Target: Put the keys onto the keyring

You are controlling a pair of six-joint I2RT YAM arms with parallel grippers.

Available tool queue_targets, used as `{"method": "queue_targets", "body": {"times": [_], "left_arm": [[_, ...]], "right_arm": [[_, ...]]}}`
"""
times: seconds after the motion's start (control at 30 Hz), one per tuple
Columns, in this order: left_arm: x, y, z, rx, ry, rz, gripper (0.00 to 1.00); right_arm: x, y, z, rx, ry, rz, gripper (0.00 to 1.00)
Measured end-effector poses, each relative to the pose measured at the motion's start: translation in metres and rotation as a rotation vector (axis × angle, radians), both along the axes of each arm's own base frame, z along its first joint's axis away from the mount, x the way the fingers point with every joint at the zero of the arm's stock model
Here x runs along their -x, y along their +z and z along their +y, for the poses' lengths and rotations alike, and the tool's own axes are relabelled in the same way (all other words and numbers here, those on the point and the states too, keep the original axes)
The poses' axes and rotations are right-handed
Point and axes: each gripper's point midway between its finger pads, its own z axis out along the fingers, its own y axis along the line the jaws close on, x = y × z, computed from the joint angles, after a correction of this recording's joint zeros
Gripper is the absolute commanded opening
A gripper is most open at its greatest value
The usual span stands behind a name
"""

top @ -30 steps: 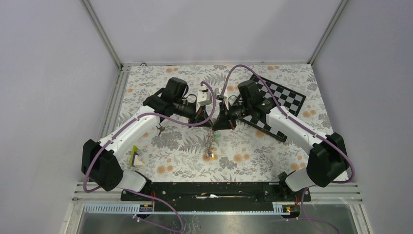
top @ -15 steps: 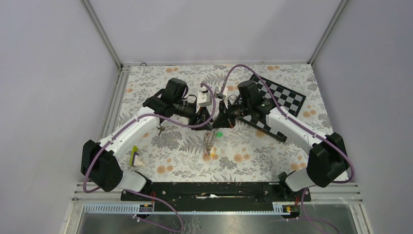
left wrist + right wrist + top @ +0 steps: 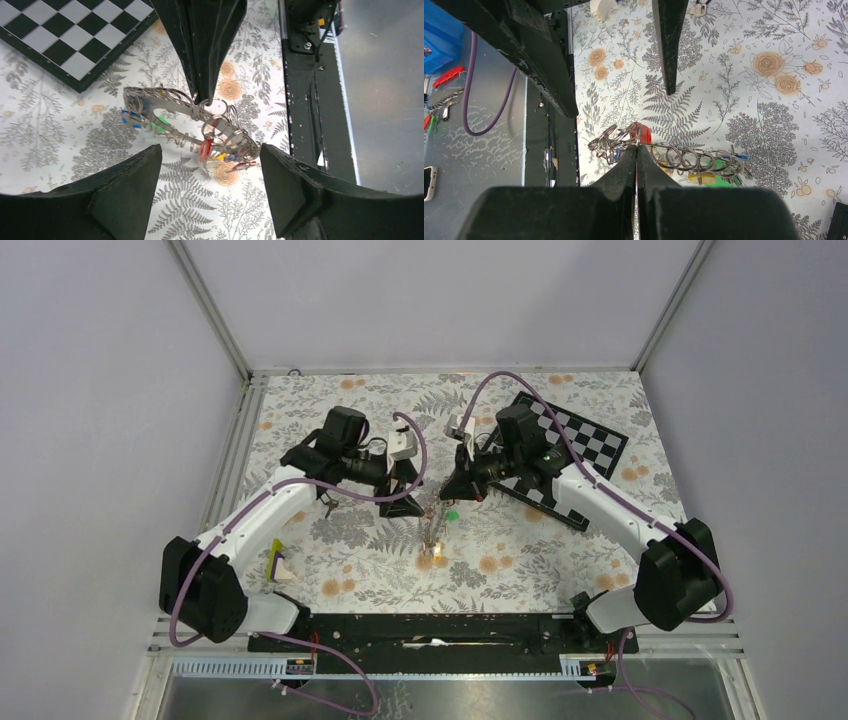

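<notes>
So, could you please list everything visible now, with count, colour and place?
keyring: one, grey metal, table centre, pinched by the right gripper.
keys: several, red, blue, green and yellow heads, hanging on the keyring.
chequered board: one, black and white, far right, partly under the right arm.
small dark item: one, beside the left arm.
yellow-and-white item: one, near the left arm's base.
tablecloth: one, white with grey ferns and orange flowers.
left gripper: one, black, open, facing the keyring without touching.
right gripper: one, black, shut on the keyring.
</notes>
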Motion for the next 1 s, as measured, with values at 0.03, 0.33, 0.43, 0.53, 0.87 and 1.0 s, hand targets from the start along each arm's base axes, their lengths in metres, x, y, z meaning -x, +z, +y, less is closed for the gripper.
{"method": "queue_targets", "body": {"times": [0.03, 0.33, 0.43, 0.53, 0.87, 1.0], "left_arm": [[0.001, -0.002, 0.001, 0.001, -0.003, 0.011, 0.73], [0.01, -0.019, -0.009, 0.05, -0.09, 0.142, 0.63], [0.012, -0.028, -0.012, 0.054, -0.112, 0.203, 0.57], [0.016, -0.03, -0.015, 0.066, -0.134, 0.248, 0.45], [0.021, -0.018, -0.021, 0.103, -0.175, 0.271, 0.01], [0.02, -0.018, -0.022, 0.098, -0.172, 0.25, 0.0]], "right_arm": [[0.0, 0.001, 0.0, -0.001, 0.0, -0.001, 0.0], [0.0, 0.005, -0.002, -0.013, 0.001, -0.007, 0.0], [0.0, 0.004, -0.002, -0.012, 0.001, -0.005, 0.0], [0.0, 0.003, -0.002, -0.011, 0.001, -0.005, 0.0], [0.0, -0.002, -0.004, -0.004, -0.008, -0.003, 0.0], [-0.003, -0.004, -0.005, 0.007, -0.024, -0.003, 0.0]]}}
